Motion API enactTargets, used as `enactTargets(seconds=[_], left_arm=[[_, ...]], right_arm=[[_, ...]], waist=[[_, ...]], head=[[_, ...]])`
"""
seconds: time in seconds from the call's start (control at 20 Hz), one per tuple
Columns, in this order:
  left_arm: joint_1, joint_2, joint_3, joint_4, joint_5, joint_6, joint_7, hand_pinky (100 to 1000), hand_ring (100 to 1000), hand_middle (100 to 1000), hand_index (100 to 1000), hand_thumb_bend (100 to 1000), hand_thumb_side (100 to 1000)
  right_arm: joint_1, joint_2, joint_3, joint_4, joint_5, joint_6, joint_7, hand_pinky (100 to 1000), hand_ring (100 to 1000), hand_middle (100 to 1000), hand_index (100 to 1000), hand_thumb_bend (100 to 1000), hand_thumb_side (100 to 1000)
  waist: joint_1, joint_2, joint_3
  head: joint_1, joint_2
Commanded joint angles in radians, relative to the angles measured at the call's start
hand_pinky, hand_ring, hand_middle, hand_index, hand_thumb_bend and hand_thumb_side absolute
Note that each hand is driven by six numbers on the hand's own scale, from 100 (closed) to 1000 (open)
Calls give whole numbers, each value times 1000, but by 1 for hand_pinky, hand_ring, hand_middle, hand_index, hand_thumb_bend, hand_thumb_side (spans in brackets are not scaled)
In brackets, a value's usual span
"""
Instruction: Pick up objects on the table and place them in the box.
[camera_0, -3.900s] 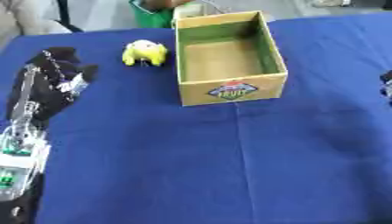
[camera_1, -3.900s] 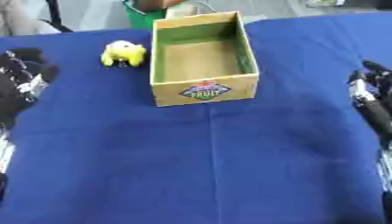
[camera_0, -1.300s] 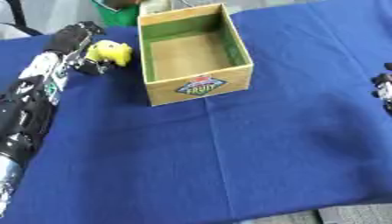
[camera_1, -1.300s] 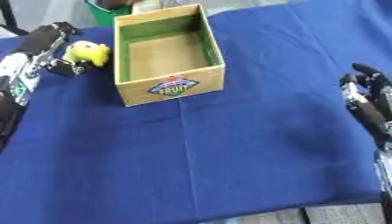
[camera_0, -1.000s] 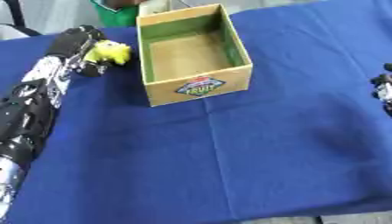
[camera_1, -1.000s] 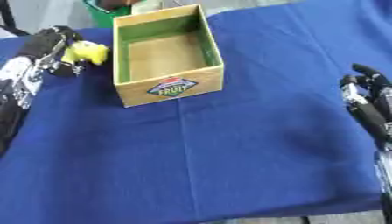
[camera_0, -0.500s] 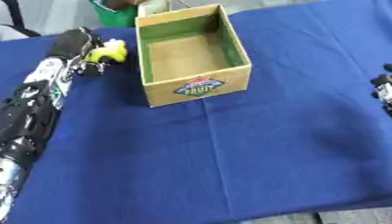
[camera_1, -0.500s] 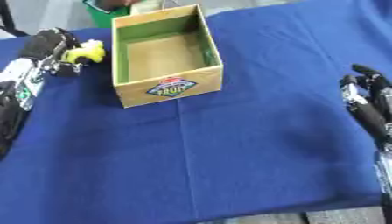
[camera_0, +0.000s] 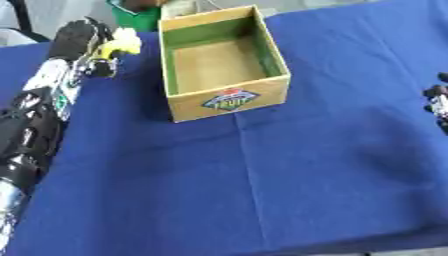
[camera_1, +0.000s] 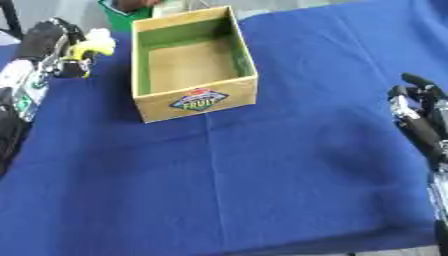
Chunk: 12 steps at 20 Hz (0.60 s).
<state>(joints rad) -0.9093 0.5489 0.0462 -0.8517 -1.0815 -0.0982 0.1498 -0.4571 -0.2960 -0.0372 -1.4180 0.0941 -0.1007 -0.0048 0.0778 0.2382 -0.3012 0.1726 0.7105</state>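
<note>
A small yellow toy (camera_0: 119, 44) is held above the far left of the blue table, just left of the open cardboard box (camera_0: 229, 102). My left hand (camera_0: 79, 42) is at the toy, its fingers curled round its left side. The box stands upright with a bare brown floor and green inner walls; nothing lies in it. My right hand (camera_1: 418, 114) hovers at the right edge, fingers relaxed and pointing forward, holding nothing.
A green container (camera_0: 131, 13) stands behind the toy at the far edge. The blue cloth (camera_0: 262, 180) covers the whole table, and its near edge shows at the bottom right.
My left arm has reached forward to the yellow toy and its fingers have closed round it. The toy has shifted a little away from the box. The right hand has stayed put.
</note>
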Motion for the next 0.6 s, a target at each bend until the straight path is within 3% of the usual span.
enactTargets(seconds=[0.05, 0.35, 0.6], left_arm=[[-33, 43, -18, -89, 42, -27, -19, 467, 312, 318, 452, 171, 100], [-68, -7, -88, -217, 74, -94, -83, 476, 322, 325, 459, 170, 100], [-91, -78, -152, -240, 46, -149, -134, 492, 345, 349, 480, 159, 100]], right_arm=[[-11, -17, -7, -16, 2, -2, -1, 746, 895, 647, 888, 100, 545], [-10, -12, -4, -18, 3, -2, 3, 745, 895, 647, 888, 100, 545], [-10, -6, 1, -20, 4, -3, 9, 745, 895, 647, 889, 100, 547]], waist=[[-4, -25, 2], [-5, -31, -1], [-2, -36, -10]], head=[[-3, -9], [1, -8], [6, -10]])
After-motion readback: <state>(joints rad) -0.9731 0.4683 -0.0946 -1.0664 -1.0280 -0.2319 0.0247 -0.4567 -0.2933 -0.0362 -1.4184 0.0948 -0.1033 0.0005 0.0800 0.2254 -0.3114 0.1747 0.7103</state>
